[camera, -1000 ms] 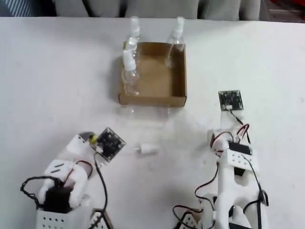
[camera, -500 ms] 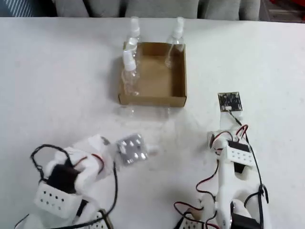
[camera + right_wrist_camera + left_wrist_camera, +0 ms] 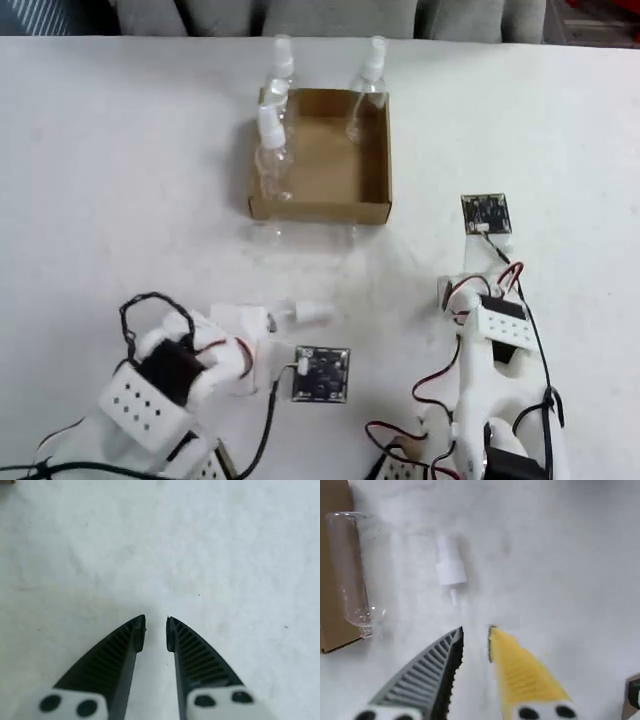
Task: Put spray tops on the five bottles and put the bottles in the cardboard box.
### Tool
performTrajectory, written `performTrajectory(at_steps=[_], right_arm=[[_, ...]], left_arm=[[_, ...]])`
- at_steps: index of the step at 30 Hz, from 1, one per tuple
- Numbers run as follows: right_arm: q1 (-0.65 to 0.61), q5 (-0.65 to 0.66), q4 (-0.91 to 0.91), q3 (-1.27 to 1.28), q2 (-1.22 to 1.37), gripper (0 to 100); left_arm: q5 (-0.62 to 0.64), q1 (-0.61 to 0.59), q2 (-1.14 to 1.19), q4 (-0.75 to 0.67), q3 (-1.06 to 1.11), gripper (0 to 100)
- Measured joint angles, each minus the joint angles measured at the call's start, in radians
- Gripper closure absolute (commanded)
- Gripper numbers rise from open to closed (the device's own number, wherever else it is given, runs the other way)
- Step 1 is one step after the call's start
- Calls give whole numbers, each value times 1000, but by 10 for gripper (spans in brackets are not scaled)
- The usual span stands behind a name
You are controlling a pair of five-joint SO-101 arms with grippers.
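On the white surface [image 3: 120, 150], a loose spray top [image 3: 450, 570] lies near the left gripper [image 3: 476, 630], whose fingers are narrowly apart. The right gripper [image 3: 156, 621] has the same gap. An uncapped bottle [image 3: 355, 570] lies beside the cardboard box [image 3: 320, 211].

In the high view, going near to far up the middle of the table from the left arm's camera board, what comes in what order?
left arm's camera board → spray top → capless bottle lying on the table → cardboard box
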Motion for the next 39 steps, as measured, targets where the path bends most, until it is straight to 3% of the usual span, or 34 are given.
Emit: performTrajectory(at_steps=[7, 24, 39], right_arm=[[6, -2, 0, 0, 0, 961], [5, -2, 0, 0, 0, 959], [5, -2, 0, 0, 0, 957]], left_arm=[[-3, 0, 183, -158, -5, 790], [-3, 8, 744, -382, -219, 789], [-3, 8, 1077, -405, -459, 789]])
